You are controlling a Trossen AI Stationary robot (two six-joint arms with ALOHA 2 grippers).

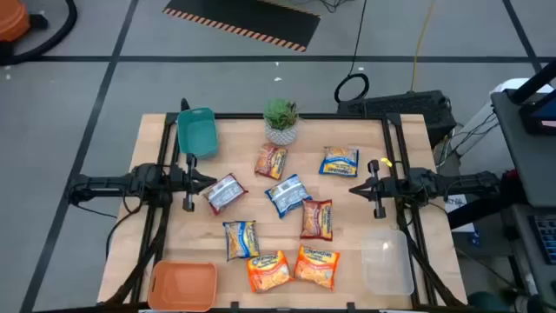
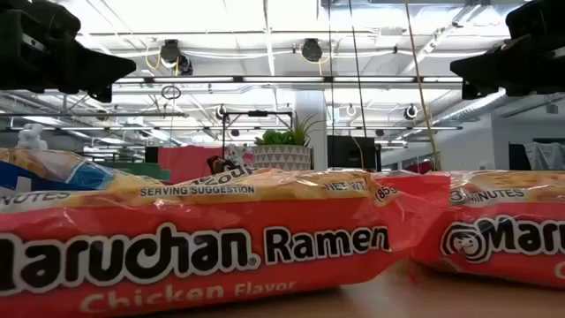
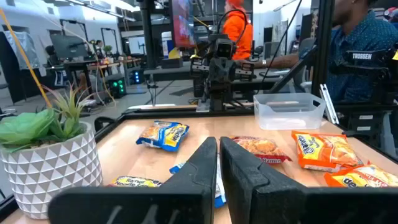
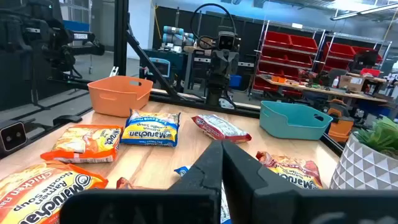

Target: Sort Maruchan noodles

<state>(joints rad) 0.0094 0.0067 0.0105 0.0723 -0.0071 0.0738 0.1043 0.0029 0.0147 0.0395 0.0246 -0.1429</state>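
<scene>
Several Maruchan noodle packets lie flat on the table: a silver-red one (image 1: 226, 193), an orange-red one (image 1: 271, 161), blue-and-yellow ones (image 1: 339, 162) (image 1: 287, 194) (image 1: 241, 238), a dark red one (image 1: 317, 219) and two orange ones (image 1: 268, 270) (image 1: 317, 265). My left gripper (image 1: 208, 184) (image 3: 217, 155) hovers shut at the table's left side, just beside the silver-red packet. My right gripper (image 1: 354, 189) (image 4: 222, 158) hovers shut at the right side, apart from the packets. The two point at each other across the table, and neither holds anything.
A teal bin (image 1: 197, 132) sits at the far left, an orange bin (image 1: 182, 285) at the near left corner and a clear bin (image 1: 387, 261) at the near right. A potted green plant (image 1: 281, 120) stands at the far edge's middle. People work beyond the table (image 3: 239, 31).
</scene>
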